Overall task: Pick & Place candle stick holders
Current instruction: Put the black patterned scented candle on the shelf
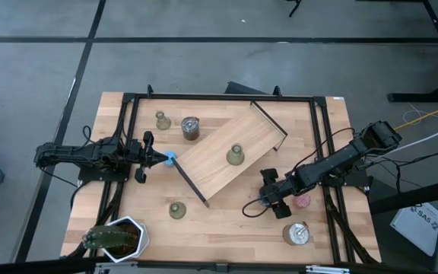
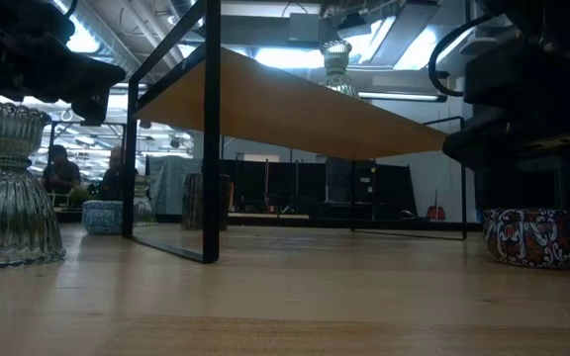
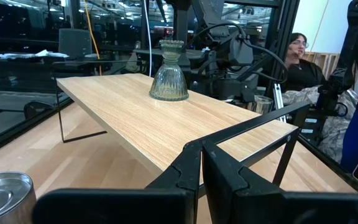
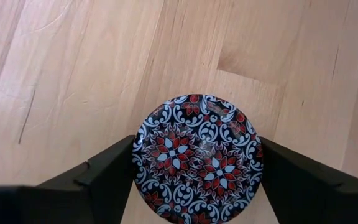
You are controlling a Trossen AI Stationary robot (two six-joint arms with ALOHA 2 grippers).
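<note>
Candle stick holders (image 1: pixel 177 209) sitting well left of right gripper (image 1: pixel 277 199), whose jaws are flanking patterned tin (image 4: pixel 197 155); left gripper (image 1: pixel 158 157) clenched, nearer.

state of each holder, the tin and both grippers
near candle stick holder, upright on the table
far candle stick holder, upright on the table
third candle stick holder, upright on the shelf
patterned tin, flat on the table
left gripper, shut, at the shelf's corner
right gripper, closed on the patterned tin
</note>
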